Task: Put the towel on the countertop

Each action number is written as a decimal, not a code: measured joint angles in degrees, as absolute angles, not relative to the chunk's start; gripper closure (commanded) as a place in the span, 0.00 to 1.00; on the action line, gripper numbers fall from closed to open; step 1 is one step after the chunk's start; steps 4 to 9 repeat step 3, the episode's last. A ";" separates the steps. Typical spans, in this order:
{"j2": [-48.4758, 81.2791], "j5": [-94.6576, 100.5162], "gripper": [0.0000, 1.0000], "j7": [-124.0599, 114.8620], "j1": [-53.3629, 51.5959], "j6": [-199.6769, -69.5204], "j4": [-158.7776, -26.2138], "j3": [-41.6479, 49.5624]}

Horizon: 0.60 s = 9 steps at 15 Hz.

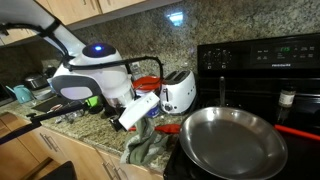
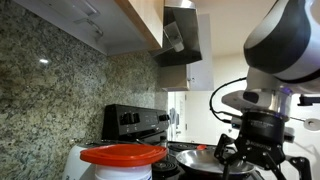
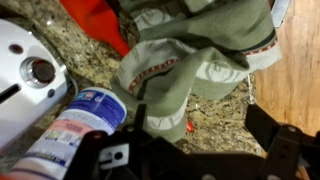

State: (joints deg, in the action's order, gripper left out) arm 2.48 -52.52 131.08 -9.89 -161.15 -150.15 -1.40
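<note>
Granite countertop (image 3: 230, 120) carries the crumpled towel (image 3: 200, 60) at its front edge, just beside the bottle (image 3: 85, 115); bottle contents cannot be told; pan (image 1: 235, 140) sits on the stove (image 1: 260, 60); claw (image 3: 197, 152) spread above the towel.

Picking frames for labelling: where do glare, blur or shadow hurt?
In an exterior view, lamp glare on the speckled granite backsplash. In an exterior view, the round red plastic lid up close is soft, the room dim. Wrist view: the olive cloth towel is slightly blurred, the jaws in shadow.
</note>
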 measured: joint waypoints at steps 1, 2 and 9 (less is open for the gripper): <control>-0.84 -53.85 0.00 132.55 -9.95 -160.60 -151.57 -1.75; -2.79 -54.09 0.00 132.65 -10.00 -160.41 -152.34 -1.82; -3.15 -54.05 0.00 132.58 -10.02 -160.41 -152.54 -1.82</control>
